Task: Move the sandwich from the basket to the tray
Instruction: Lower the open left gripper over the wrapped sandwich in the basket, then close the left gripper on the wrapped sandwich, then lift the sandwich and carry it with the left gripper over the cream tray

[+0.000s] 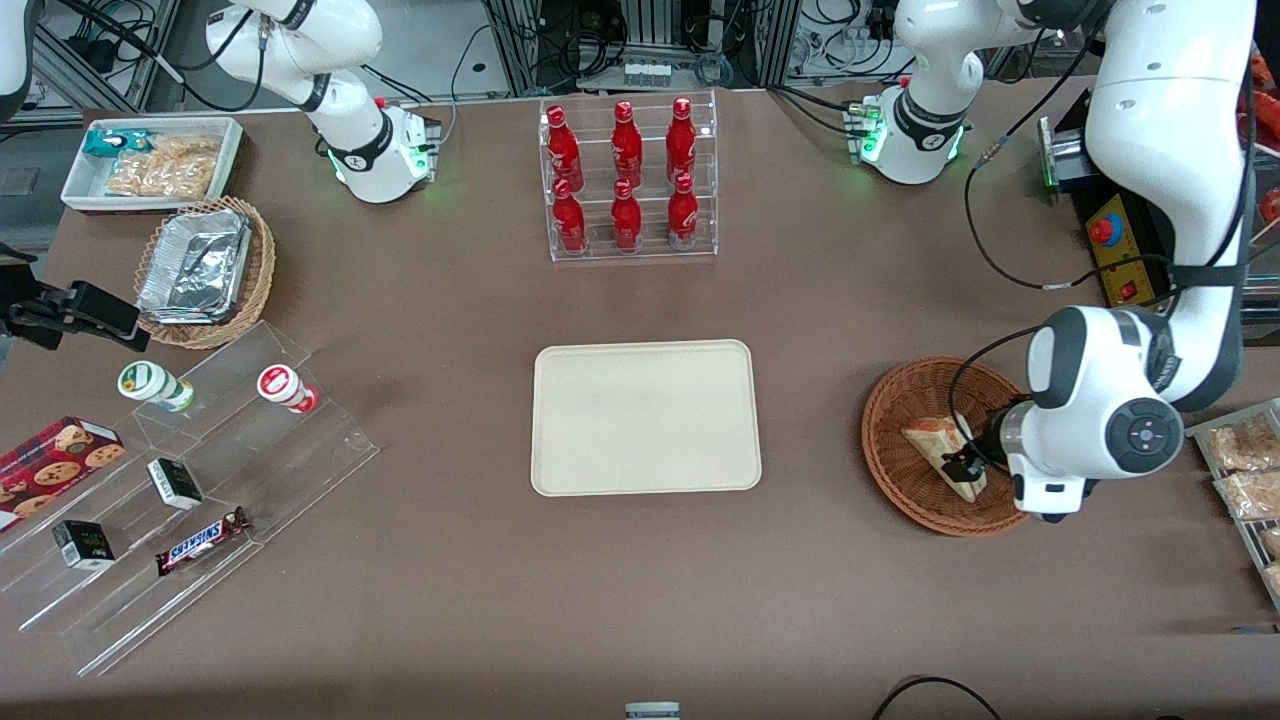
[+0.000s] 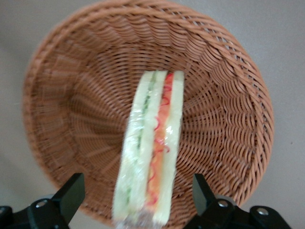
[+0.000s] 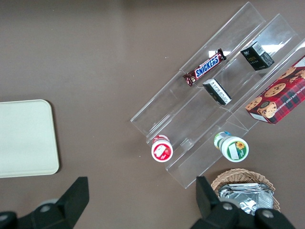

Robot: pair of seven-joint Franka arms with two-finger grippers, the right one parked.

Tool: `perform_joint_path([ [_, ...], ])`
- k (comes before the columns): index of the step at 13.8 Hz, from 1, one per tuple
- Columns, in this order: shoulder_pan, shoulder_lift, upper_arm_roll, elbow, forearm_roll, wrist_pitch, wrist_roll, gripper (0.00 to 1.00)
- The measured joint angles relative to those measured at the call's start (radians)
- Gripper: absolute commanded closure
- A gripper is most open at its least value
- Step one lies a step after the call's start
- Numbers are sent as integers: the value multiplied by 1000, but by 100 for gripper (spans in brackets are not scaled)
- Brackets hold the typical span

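The sandwich (image 1: 932,443) is a wrapped wedge of white bread with red and green filling, lying in the reddish-brown wicker basket (image 1: 885,430) toward the working arm's end of the table. My left gripper (image 1: 964,466) is above the basket, over the sandwich. In the left wrist view the sandwich (image 2: 152,143) lies cut edge up between my two black fingers (image 2: 71,191), with a gap on each side, and the gripper (image 2: 136,187) is open above it. The basket wall (image 2: 224,95) surrounds it. The cream tray (image 1: 645,417) lies flat at mid-table with nothing on it.
An acrylic rack of red bottles (image 1: 628,180) stands farther from the front camera than the tray. Bagged snacks (image 1: 1240,450) lie beside the basket at the table's edge. An acrylic step shelf with a Snickers bar (image 1: 200,540) and a foil-filled tan basket (image 1: 205,270) sit toward the parked arm's end.
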Motion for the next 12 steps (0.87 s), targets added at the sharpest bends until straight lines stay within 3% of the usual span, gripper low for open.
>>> perform_joint_path([
  [2,-5,12,-2,-56,0,85,-4,0],
  [3,-5,16,-2,-80,0,113,-5,10],
  [5,-5,20,-3,-106,0,139,-7,71],
  [6,-5,20,-3,-107,0,140,-7,87],
  [12,-47,-2,-20,-6,0,55,-5,86],
])
